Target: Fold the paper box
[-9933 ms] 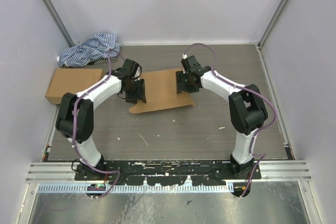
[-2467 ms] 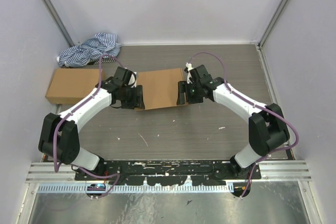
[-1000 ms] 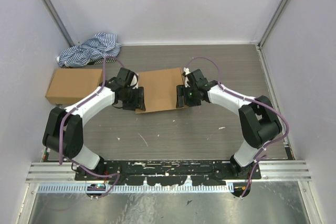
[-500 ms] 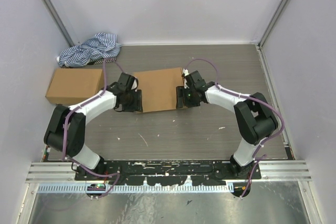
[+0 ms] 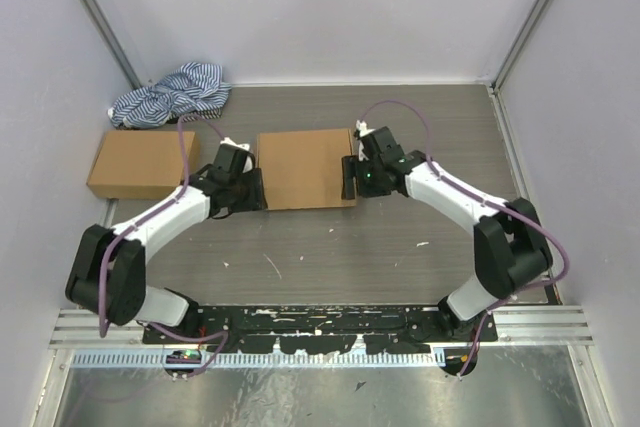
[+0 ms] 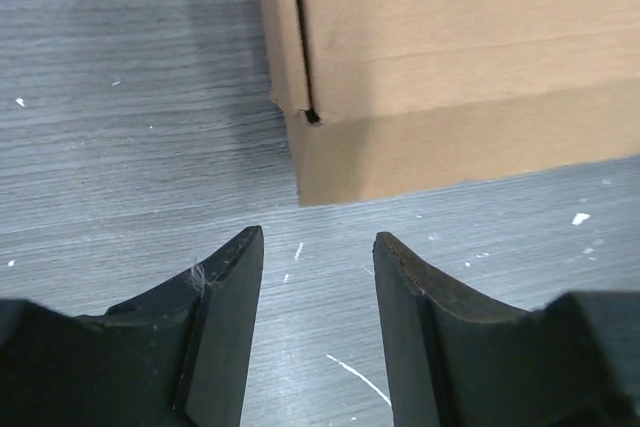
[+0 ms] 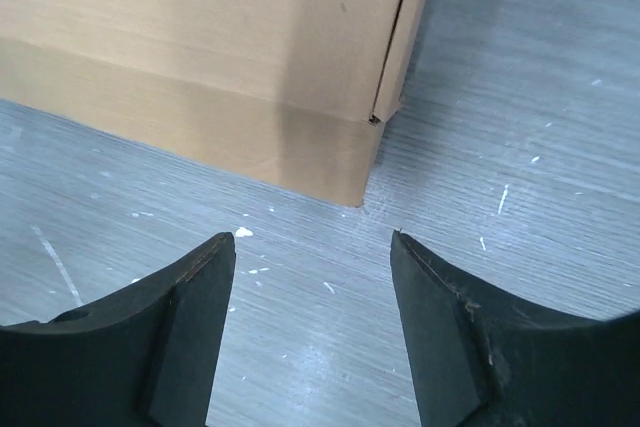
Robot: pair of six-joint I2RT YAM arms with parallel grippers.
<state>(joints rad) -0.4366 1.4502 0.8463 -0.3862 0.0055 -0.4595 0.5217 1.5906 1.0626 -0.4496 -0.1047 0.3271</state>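
No writing, label, brand, number or sign could be read anywhere in the three views. The paper box (image 5: 305, 167) showed only plain, unprinted brown cardboard on its lid and side walls.

Paper box (image 5: 305, 168) mid-table (image 5: 440, 127), left gripper (image 5: 254, 190) just off its near left corner, right gripper (image 5: 348, 177) off its near right; second cardboard box (image 5: 141, 163) further left, cloth (image 5: 170, 94) behind it, possibly touching.
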